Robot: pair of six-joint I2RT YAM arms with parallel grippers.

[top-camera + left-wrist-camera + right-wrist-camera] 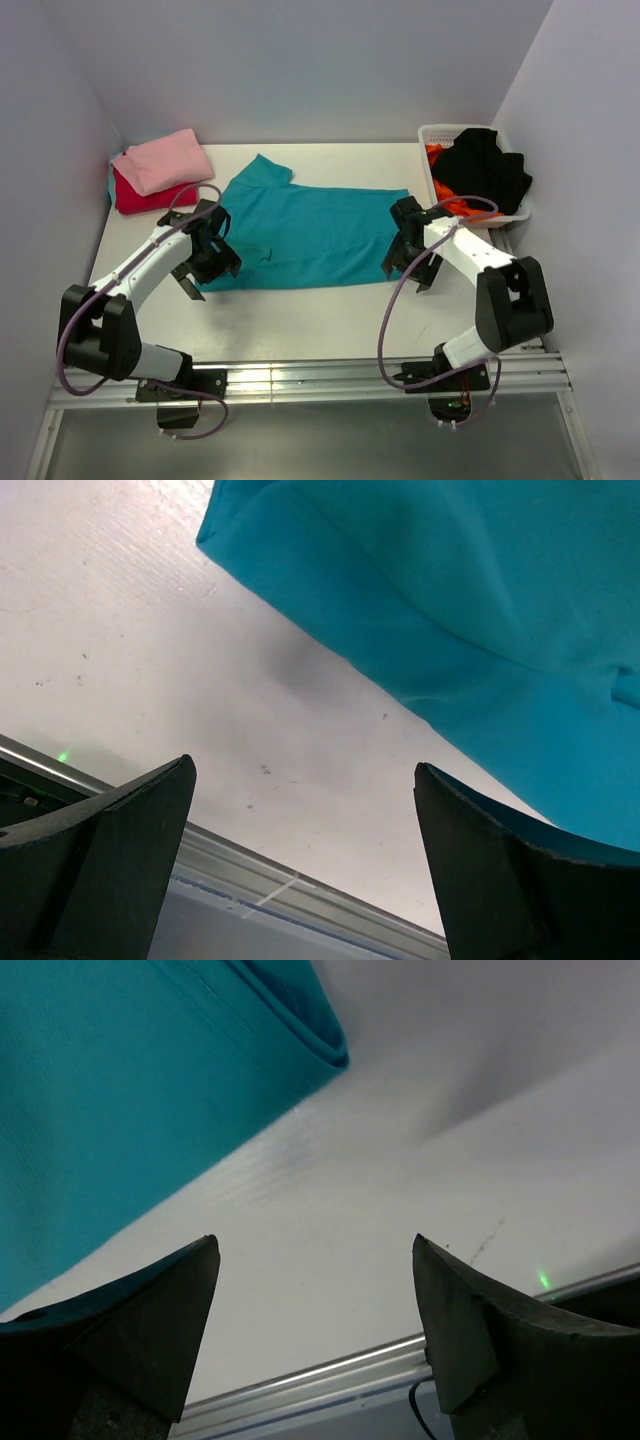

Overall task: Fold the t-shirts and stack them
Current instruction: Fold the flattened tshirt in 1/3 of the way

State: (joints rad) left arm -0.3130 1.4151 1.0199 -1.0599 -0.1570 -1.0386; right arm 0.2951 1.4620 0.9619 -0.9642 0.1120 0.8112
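Far left, back corner of table [300,310]: pink t-shirt [160,158] folded, lying on top of red t-shirt [140,195]. Seen in the top view only.

Left gripper [200,265]: at the teal t-shirt's left edge. Top view does not resolve the jaws. Left wrist view does: jaws spread wide, nothing between them but bare table. One finger [500,870] overlaps the cloth's edge; contact cannot be told. Metal rail [300,880] shows below.

Teal t-shirt [310,230]: spread flat mid-table between the two grippers, one sleeve pointing to the back. Its whole outline shows only from above.

Right gripper [405,262]: at the shirt's right edge. Right wrist view shows jaws wide apart, holding nothing; the cloth's doubled corner [330,1050] lies ahead, a detail the top view lacks.

Far right: white basket [430,135] holds black t-shirt [485,165] over orange t-shirt [445,200]. Neither wrist view catches it.
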